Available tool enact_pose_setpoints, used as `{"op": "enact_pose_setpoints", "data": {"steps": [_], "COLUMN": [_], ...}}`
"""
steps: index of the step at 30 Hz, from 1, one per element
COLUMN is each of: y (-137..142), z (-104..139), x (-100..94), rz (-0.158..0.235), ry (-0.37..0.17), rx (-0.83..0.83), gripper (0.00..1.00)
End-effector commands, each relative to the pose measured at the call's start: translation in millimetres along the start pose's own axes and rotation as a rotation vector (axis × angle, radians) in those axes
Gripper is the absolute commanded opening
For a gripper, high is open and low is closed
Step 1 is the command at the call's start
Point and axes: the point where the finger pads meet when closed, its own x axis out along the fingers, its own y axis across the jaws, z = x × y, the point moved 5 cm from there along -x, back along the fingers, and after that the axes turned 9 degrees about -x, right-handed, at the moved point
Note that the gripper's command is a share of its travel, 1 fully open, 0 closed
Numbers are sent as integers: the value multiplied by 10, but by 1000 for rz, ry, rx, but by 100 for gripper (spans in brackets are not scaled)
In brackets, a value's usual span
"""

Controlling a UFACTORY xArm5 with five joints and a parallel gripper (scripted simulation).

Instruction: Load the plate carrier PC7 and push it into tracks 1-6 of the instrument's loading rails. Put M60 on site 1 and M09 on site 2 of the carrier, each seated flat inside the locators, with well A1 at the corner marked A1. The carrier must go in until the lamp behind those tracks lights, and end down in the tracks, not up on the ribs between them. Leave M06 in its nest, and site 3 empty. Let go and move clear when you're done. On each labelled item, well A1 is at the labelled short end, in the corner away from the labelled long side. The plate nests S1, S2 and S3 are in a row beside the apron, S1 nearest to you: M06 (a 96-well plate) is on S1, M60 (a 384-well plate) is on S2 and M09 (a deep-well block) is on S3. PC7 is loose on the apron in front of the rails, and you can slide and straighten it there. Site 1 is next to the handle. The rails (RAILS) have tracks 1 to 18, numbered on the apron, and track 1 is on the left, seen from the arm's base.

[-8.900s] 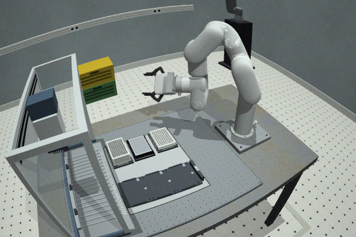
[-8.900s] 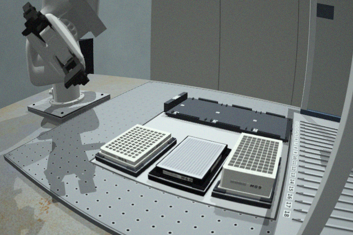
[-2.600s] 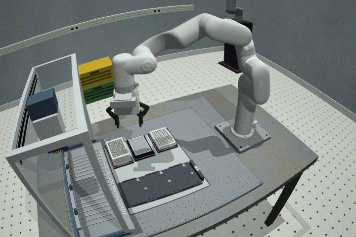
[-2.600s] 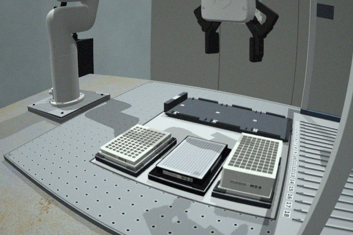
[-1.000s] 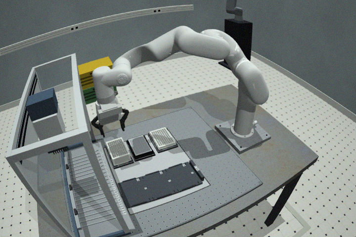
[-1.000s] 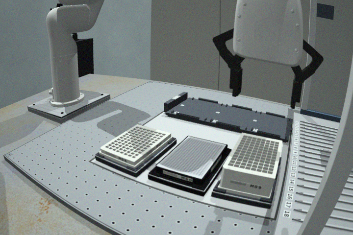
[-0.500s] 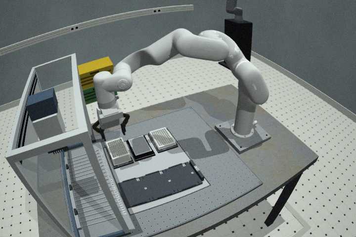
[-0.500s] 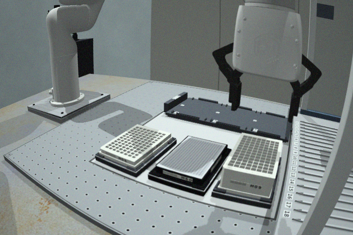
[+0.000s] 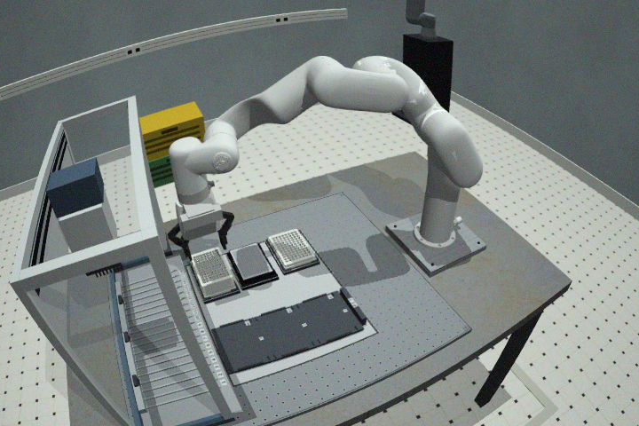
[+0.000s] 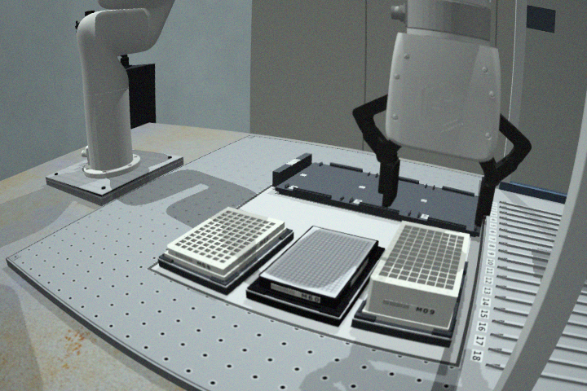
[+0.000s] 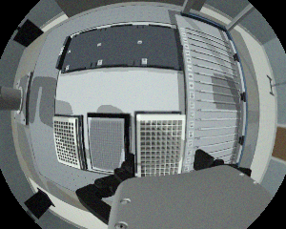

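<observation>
My gripper [image 9: 205, 246] [image 10: 434, 209] [image 11: 166, 161] is open and empty above M09, fingers spread across its width. M09 [image 9: 212, 273] [image 10: 412, 299] [image 11: 159, 138], a tall cream deep-well block, sits on S3, nearest the rails. M60 [image 9: 250, 262] [image 10: 319, 262] [image 11: 106, 143], black-sided with a fine grey grid, sits on S2. M06 [image 9: 292, 248] [image 10: 227, 237] [image 11: 67, 140], a low cream plate, sits on S1. PC7 [image 9: 280, 331] [image 10: 331, 184] [image 11: 119, 52], dark and empty, lies before the RAILS [image 9: 149, 301] [image 10: 525, 273] [image 11: 214, 110], its handle [image 9: 352, 306] [image 10: 292, 169] towards the arm's base. No lit lamp is visible.
A pale instrument frame [image 9: 149, 236] [image 10: 553, 193] stands over the rails, with an upright post near their front edge. Inside it hangs a blue and white block [image 9: 76, 188]. The white apron [image 9: 280, 295] [image 10: 322, 212] [image 11: 119, 91] lies between the nests and the carrier.
</observation>
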Motion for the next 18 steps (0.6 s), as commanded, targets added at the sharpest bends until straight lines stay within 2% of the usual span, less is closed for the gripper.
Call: {"op": "enact_pose_setpoints", "data": {"steps": [1, 8, 18], "y": [11, 11, 11], "z": [6, 6, 6], "x": [45, 128, 128], "rz": [7, 7, 7], "ry": [2, 2, 2], "rx": [0, 0, 0], "gripper": [100, 100, 100]}}
